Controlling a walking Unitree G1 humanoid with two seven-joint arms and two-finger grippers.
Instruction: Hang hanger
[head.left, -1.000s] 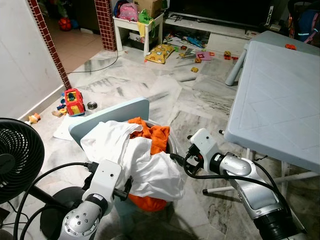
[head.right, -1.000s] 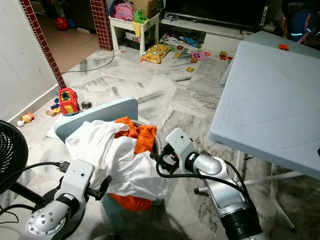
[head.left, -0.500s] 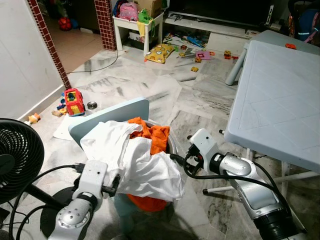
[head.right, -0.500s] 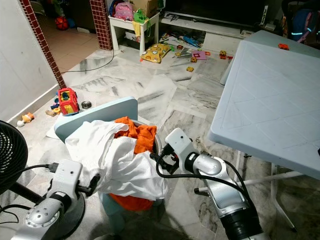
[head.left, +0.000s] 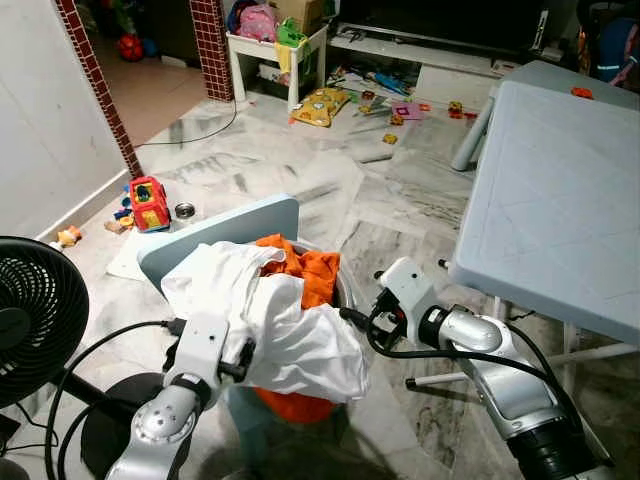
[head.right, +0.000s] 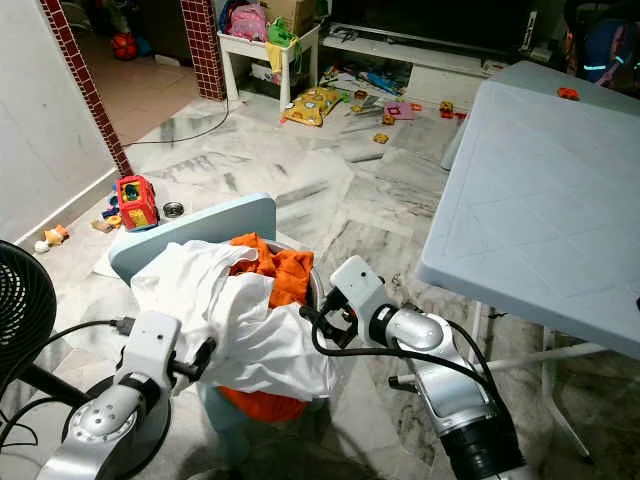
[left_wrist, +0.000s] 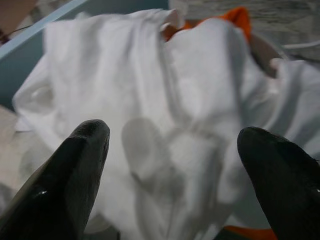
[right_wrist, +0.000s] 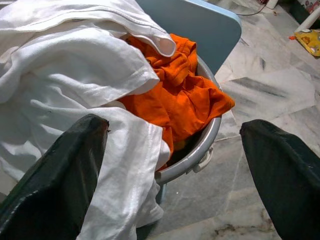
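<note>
A heap of laundry fills a grey basket (right_wrist: 199, 151) set on a light blue chair (head.left: 222, 227). A white garment (head.left: 275, 320) lies on top and spills over the front, with an orange garment (head.left: 308, 272) under it at the back. My left gripper (left_wrist: 172, 136) is open just short of the white garment, at the heap's near left side, its fingers (head.left: 243, 352) almost touching the cloth. My right gripper (right_wrist: 175, 131) is open too, hanging beside the basket's right rim with nothing between its fingers (head.left: 352, 318).
A black floor fan (head.left: 35, 310) stands close on my left. A pale blue table (head.left: 560, 190) fills the right side, over my right arm. Toys lie scattered on the marble floor, among them a red toy truck (head.left: 148, 203). Far off stands a white shelf (head.left: 270, 50).
My left gripper drew back to the left, then came forward again toward the white garment. The right arm and the laundry have stayed where they were.
</note>
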